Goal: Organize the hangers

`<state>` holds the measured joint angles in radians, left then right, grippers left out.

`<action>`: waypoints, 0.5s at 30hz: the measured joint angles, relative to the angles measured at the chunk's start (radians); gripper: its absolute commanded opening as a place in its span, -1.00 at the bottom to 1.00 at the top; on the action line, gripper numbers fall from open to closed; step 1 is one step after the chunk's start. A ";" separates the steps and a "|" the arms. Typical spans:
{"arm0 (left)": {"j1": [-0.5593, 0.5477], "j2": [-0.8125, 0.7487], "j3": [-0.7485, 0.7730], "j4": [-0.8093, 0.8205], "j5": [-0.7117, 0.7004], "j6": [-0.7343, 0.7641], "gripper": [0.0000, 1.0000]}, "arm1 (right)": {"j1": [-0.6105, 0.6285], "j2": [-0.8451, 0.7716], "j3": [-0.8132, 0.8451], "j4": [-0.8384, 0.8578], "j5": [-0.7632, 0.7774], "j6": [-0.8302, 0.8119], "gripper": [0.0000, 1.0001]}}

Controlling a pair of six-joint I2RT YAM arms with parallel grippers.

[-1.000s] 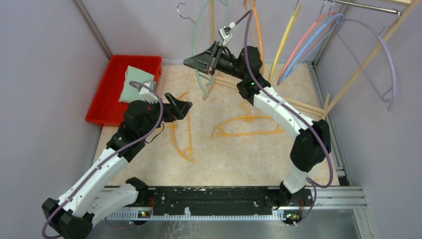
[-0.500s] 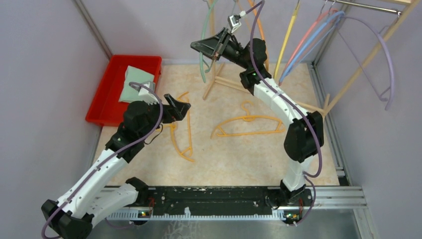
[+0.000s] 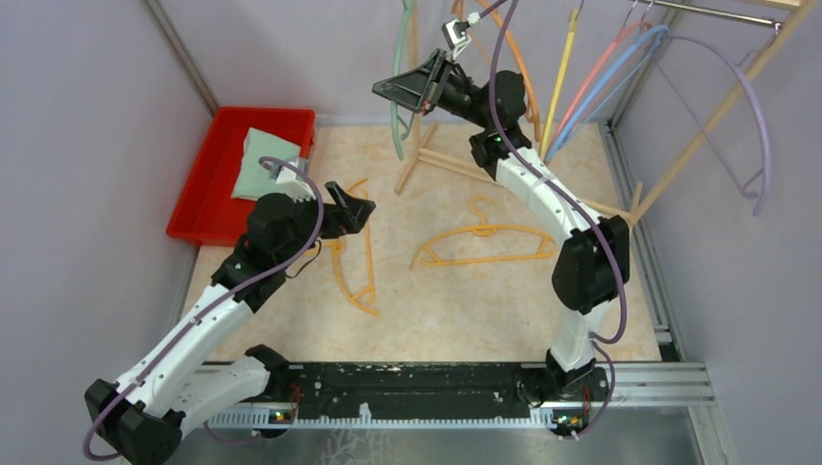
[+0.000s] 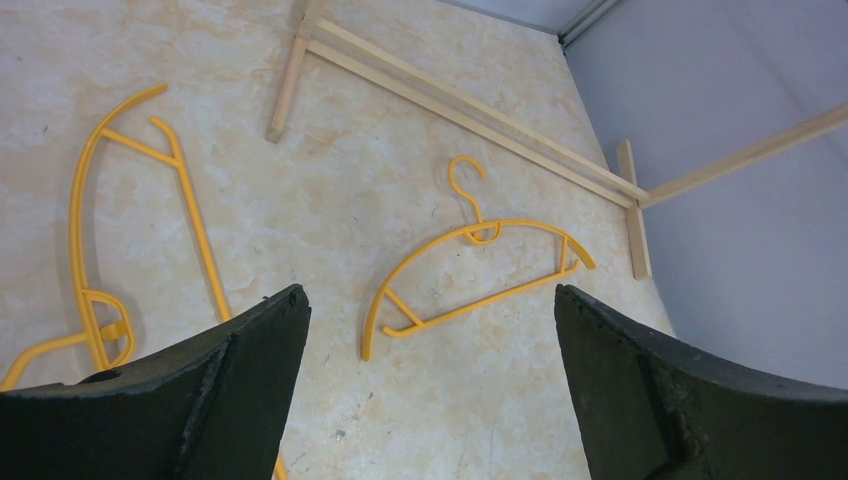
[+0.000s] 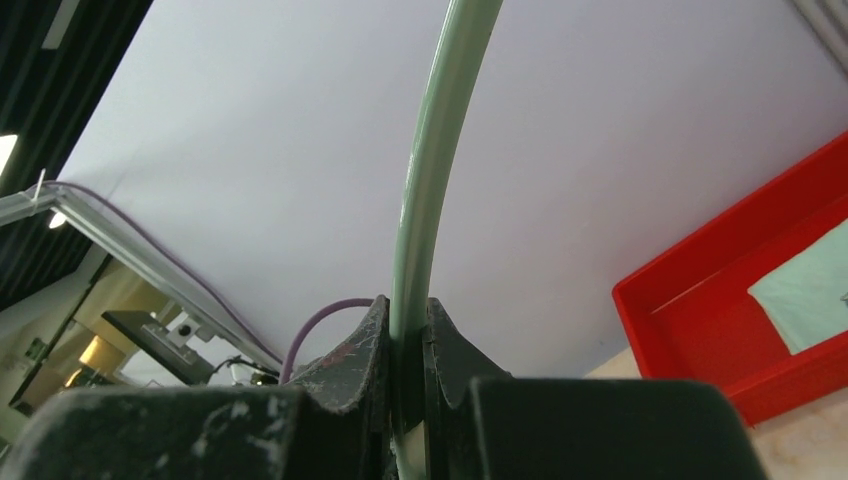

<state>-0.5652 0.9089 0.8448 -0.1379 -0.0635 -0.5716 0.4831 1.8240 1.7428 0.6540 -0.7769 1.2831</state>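
Note:
My right gripper (image 3: 395,90) is raised high at the back and shut on a pale green hanger (image 3: 396,97), whose bar runs up between the fingers in the right wrist view (image 5: 430,180). Its hook is out of view above. My left gripper (image 3: 357,211) is open and empty above the table. Two orange hangers lie flat: one (image 3: 485,246) in the middle, also in the left wrist view (image 4: 470,275), and one (image 3: 351,254) below the left gripper, also in the left wrist view (image 4: 100,240). Orange, yellow (image 3: 559,68), pink, blue (image 3: 601,87) and lavender (image 3: 751,116) hangers hang at the back right.
A red bin (image 3: 233,174) with a pale green cloth (image 3: 267,160) sits at the back left. Pale wooden rack poles (image 3: 504,179) stand and lie across the back of the table, with a metal rail (image 3: 717,12) at the top right. Grey walls close in both sides.
My right gripper has lifted the green hanger higher and farther back; its top has passed out of view. My left arm has shifted slightly right.

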 measured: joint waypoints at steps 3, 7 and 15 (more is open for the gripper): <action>0.000 0.000 0.000 0.000 0.000 0.000 0.93 | -0.029 0.001 0.000 -0.004 0.000 -0.015 -1.00; 0.000 0.000 0.000 0.000 0.000 0.000 0.93 | -0.086 -0.001 -0.017 0.010 0.009 -0.029 -1.00; 0.000 0.002 0.000 0.000 0.002 0.000 0.93 | -0.168 -0.078 -0.187 -0.025 0.074 -0.095 -1.00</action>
<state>-0.5652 0.9112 0.8448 -0.1379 -0.0616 -0.5716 0.3149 1.7458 1.5555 0.6292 -0.7025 1.1877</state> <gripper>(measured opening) 0.965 0.099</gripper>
